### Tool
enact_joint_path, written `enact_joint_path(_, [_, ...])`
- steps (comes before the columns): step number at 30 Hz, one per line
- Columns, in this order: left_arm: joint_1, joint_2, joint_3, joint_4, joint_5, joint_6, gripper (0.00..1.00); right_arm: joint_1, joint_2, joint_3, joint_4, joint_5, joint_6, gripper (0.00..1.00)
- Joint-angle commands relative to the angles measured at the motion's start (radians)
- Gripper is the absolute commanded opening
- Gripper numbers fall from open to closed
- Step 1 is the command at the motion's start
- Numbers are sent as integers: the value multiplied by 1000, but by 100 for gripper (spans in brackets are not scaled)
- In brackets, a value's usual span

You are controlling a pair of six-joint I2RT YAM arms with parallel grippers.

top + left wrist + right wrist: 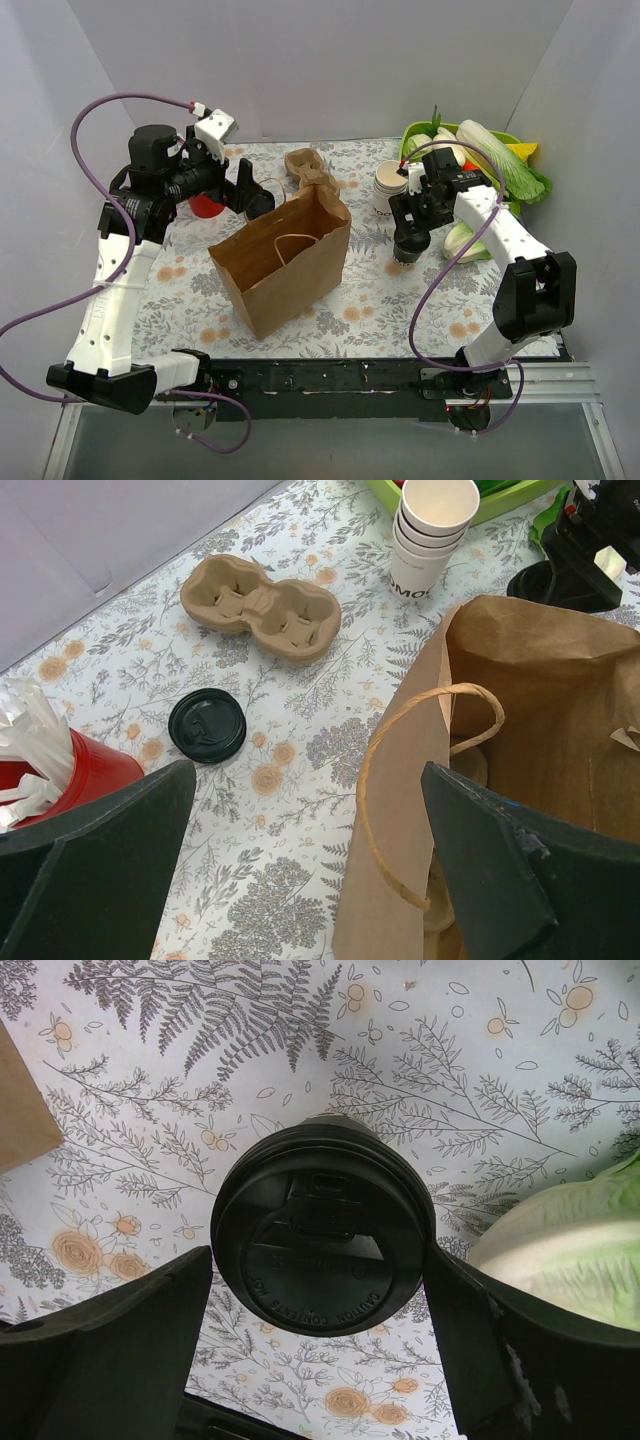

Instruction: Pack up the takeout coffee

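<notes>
The takeout coffee cup (406, 254) stands on the floral table right of the brown paper bag (285, 265). Its black lid (322, 1230) fills the right wrist view. My right gripper (408, 238) hangs just over it, open, with its jaws close on either side of the lid (318, 1270). The tan pulp carrier (310, 168) lies behind the bag, empty in the left wrist view (260, 608). My left gripper (253, 197) is open and empty above the bag's left rim (310, 775).
A loose black lid (207, 725) lies near the red cup of straws (60, 770). A stack of white cups (430, 530) stands at the back. Cabbage and greens (490, 150) crowd the back right. A tan shape (470, 765) shows inside the bag (540, 680).
</notes>
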Motion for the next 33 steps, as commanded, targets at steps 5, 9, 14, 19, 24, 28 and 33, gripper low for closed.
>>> enact_joint_path(5, [5, -40, -15, -1, -1, 14, 98, 19, 12, -16, 13, 31, -8, 92])
enact_joint_path(9, [5, -43, -18, -1, 0, 15, 98, 22, 17, -19, 15, 36, -17, 89])
enact_joint_path(14, [5, -45, -21, -3, 2, 14, 98, 28, 22, -36, 20, 40, -32, 88])
enact_joint_path(19, [5, -46, -21, -1, 2, 17, 98, 31, 17, -62, 21, 48, -51, 86])
enact_joint_path(24, [5, -52, -29, 2, 0, 20, 98, 34, 12, -71, 18, 65, -80, 86])
enact_joint_path(28, [5, -57, -33, 3, 0, 23, 98, 34, 6, -85, 16, 63, -91, 87])
enact_joint_path(33, [5, -62, -35, -1, 0, 26, 98, 32, -1, -109, 21, 65, -114, 85])
